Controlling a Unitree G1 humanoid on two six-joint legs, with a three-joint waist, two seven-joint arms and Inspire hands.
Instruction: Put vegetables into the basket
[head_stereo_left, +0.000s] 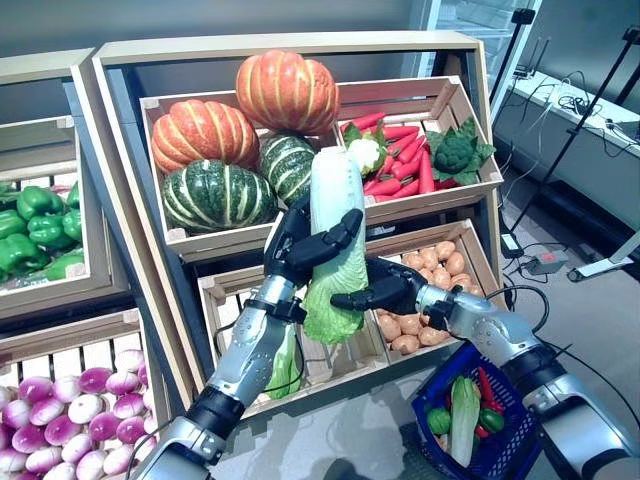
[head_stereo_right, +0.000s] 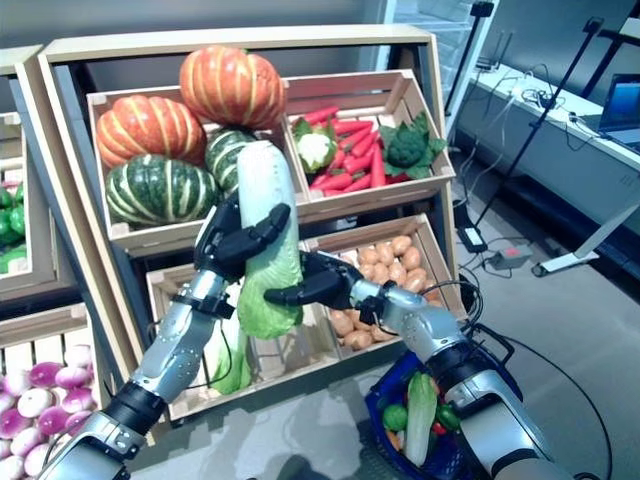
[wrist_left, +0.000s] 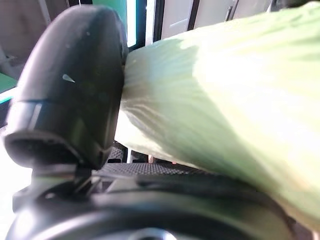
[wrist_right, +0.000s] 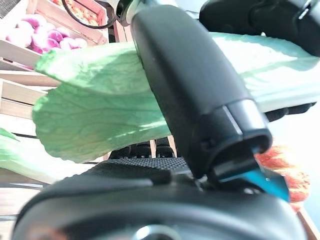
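My left hand (head_stereo_left: 298, 246) is shut on a long pale green napa cabbage (head_stereo_left: 335, 190) and holds it upright in front of the wooden stand (head_stereo_left: 120, 60), leafy end down. Its thumb (wrist_left: 75, 85) presses the cabbage (wrist_left: 225, 90) in the left wrist view. My right hand (head_stereo_left: 392, 290) reaches in from the right at the leafy lower part. In the right wrist view its thumb (wrist_right: 195, 90) lies across the leaves (wrist_right: 100, 110). The blue basket (head_stereo_left: 512, 435) stands on the floor at lower right, below my right arm, and holds a pale long cabbage (head_stereo_left: 464, 415), a green pepper (head_stereo_left: 438, 420) and a red chilli (head_stereo_left: 484, 385).
The stand's crates (head_stereo_left: 470, 110) of vegetables are right behind the cabbage. A second stand (head_stereo_left: 60, 300) is at the left. Tripods and a desk (head_stereo_left: 580, 110) with cables stand at the far right, past open grey floor (head_stereo_left: 570, 300).
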